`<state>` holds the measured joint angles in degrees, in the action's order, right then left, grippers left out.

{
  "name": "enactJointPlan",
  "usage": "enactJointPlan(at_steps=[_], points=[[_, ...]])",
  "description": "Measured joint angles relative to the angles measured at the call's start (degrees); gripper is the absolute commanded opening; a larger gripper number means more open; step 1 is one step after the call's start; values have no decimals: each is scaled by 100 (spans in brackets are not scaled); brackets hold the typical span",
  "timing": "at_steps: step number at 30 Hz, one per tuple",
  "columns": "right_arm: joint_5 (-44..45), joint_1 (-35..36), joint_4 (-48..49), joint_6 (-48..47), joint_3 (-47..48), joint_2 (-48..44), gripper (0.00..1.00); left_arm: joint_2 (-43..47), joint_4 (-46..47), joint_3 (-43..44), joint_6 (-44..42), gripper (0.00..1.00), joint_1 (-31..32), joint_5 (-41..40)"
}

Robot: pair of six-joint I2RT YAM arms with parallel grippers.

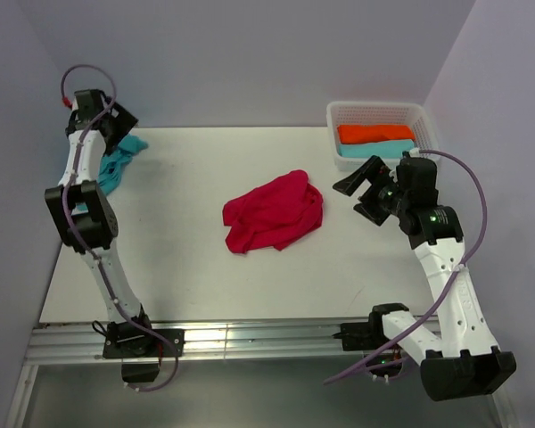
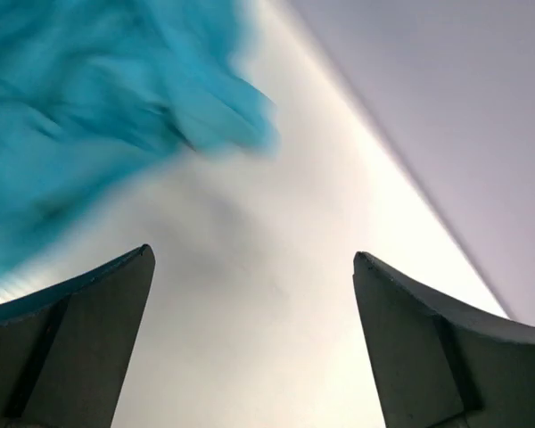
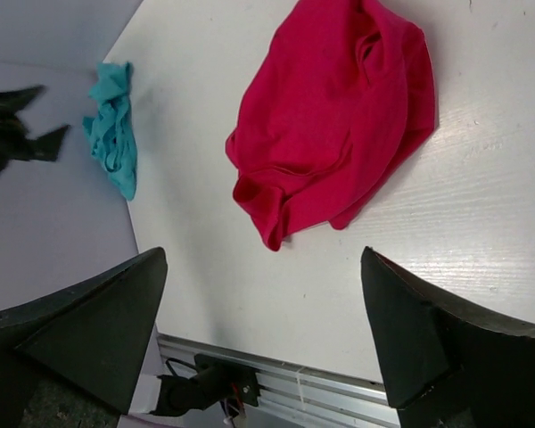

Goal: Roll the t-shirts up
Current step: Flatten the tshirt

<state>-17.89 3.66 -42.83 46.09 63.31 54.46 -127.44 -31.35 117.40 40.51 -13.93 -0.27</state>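
Red shirt [image 1: 274, 212] lies crumpled mid-table [image 1: 205, 285] with bare top all round; turquoise shirt [image 1: 118, 168] is bunched at the far-left edge by the wall. Left gripper [image 2: 254, 259] is spread wide and empty just beside the turquoise shirt. Right gripper [image 1: 364, 192] is also wide and empty, between the red shirt and the basket [image 1: 336, 134].

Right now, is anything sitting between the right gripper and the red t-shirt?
Nothing visible. Only bare table lies between the open right gripper and the crumpled red t-shirt. The white basket stands beyond the gripper toward the back wall, off that path.
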Motion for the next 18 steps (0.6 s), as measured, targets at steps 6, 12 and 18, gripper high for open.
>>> enactJointPlan(at_steps=[6, 12, 18], points=[[127, 474, -7, -234, 2, 382, 94, 3101, 737, -1679, -46, 100, 1410, 138], [380, 1523, 192, -293, -140, 621, 75, 5668, 846, -4142, 136, 99, 2098, 131], [710, 2708, 892, -166, -424, 1469, 53, 7060, -278, -6033, 433, 100, 2315, 44]])
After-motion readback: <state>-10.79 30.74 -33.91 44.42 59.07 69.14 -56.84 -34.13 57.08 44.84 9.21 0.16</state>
